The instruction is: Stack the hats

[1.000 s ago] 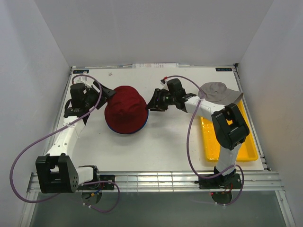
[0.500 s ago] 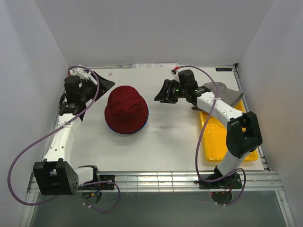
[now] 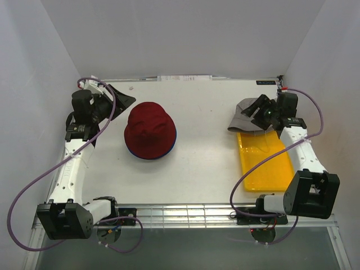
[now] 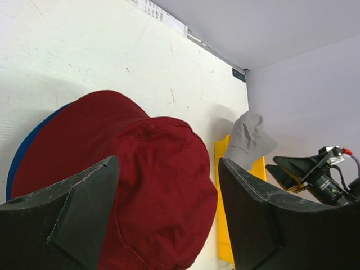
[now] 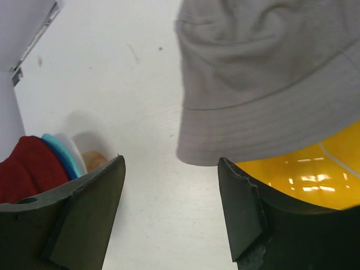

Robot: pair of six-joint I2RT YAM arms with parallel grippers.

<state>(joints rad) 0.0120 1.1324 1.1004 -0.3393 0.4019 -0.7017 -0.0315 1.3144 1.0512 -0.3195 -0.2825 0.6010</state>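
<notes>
as the grey hat waits on the tray, the last pick is being lined up

while the dark red hat (image 3: 149,132) is seen capping the pile at mid-left of the table (image 3: 202,163), with a blue rim (image 4: 25,149) and a teal rim (image 5: 56,149) peeking out beneath, the grey hat (image 5: 264,73) is found well apart, draped over the far end of the yellow tray (image 3: 264,169), brim spilling onto the table. the right claw (image 5: 171,166) is held spread wide and empty just beside that brim; contact cannot be made out. the left claw (image 4: 169,163) is likewise wide, nothing gripped, left of the pile. for a clean grab, the brim should be taken deep between the fingers, pinched firmly and lifted clear of the tray, so the floppy cloth is not dragged.
</notes>
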